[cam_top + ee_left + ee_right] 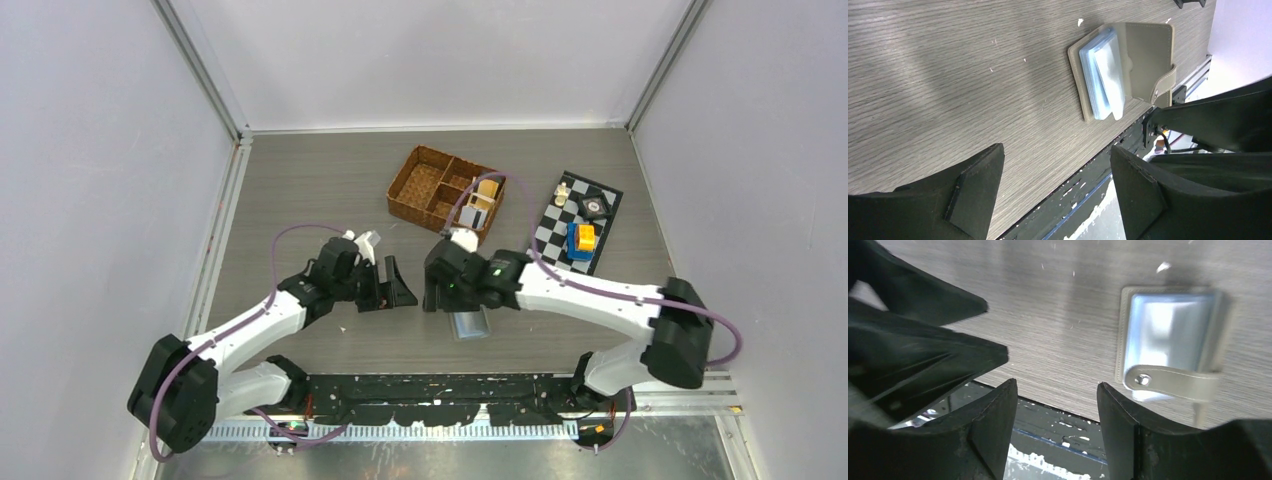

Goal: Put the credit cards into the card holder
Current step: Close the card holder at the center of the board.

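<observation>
Grey wood-grain table (330,180), card holder (470,325) open at lower centre, clear sleeves (1105,75) visible from wrists and overhead, left gripper (1055,165) and right gripper (1058,390) wide, empty, credit cards (481,203) in wicker basket (420,185) overhead only

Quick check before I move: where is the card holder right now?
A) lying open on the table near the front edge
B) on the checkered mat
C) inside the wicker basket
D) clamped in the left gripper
A: the card holder lies open on the wooden table close to the front rail, with its clear sleeves fanned up and nothing gripping it.
</observation>
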Available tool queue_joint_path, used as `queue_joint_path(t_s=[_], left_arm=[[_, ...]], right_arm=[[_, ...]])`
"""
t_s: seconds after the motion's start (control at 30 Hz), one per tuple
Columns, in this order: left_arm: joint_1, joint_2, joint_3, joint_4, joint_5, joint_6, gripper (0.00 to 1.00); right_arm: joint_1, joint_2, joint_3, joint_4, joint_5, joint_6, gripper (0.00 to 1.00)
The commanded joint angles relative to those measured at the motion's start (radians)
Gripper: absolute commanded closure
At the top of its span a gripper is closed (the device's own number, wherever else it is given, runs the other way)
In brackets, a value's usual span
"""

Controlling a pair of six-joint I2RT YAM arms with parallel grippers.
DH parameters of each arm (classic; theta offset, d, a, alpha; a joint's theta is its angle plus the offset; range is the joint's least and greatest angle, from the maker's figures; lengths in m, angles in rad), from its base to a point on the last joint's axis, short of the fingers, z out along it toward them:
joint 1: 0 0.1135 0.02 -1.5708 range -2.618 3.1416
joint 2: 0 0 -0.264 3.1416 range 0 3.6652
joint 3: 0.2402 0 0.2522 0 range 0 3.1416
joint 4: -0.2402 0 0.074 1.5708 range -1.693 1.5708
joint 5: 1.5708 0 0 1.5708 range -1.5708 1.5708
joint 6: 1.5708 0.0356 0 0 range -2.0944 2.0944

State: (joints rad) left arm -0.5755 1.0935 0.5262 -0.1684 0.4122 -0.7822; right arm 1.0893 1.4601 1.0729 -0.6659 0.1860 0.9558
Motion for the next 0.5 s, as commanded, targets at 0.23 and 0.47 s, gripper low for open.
queue_joint_path(t_s=[0.23, 0.47], left_arm=[[0.003, 0.051, 0.093, 0.041, 0.020, -0.015, 0.20], [-0.002, 0.091, 0.143, 0.041, 0.024, -0.023, 0.20]], right_arm=[[-0.377, -0.301, 0.079, -0.361, 0.144, -0.155, 0.24], [-0.471, -0.266, -0.058, -0.313, 0.125, -0.185, 0.24]])
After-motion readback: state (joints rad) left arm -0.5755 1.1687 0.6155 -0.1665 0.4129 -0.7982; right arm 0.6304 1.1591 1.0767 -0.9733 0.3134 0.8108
